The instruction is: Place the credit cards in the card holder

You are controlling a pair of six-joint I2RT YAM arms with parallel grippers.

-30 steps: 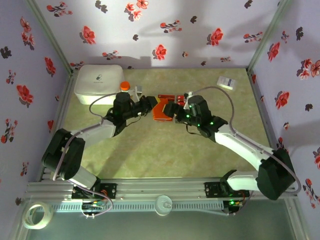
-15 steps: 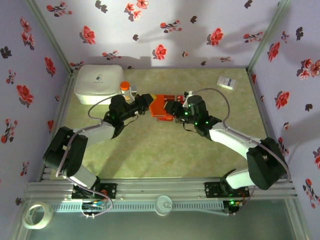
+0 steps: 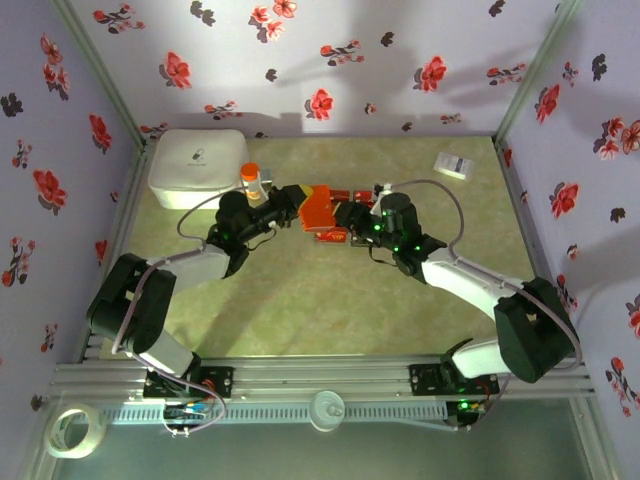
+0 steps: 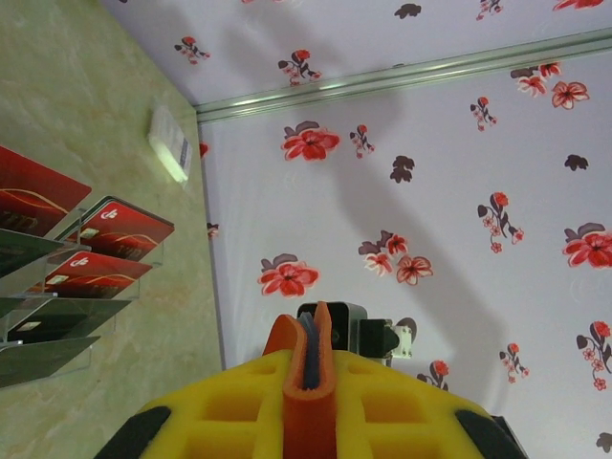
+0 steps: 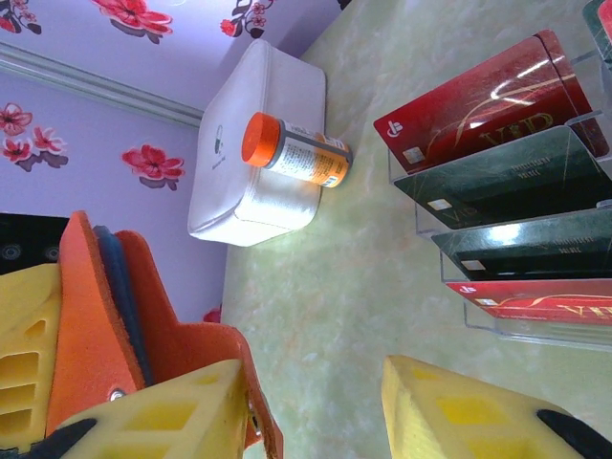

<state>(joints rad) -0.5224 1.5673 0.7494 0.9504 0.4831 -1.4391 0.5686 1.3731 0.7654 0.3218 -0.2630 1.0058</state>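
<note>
Left tool (image 4: 311,402) pinched the card holder (image 3: 318,210) by its edge, right tool (image 5: 316,402) gaped wide at its 3 o'clock. One hard tug could've popped it loose onto the cards (image 5: 497,96).

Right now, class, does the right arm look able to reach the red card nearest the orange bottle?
Probably yes: the right gripper is open, with that red card in plain view.
</note>
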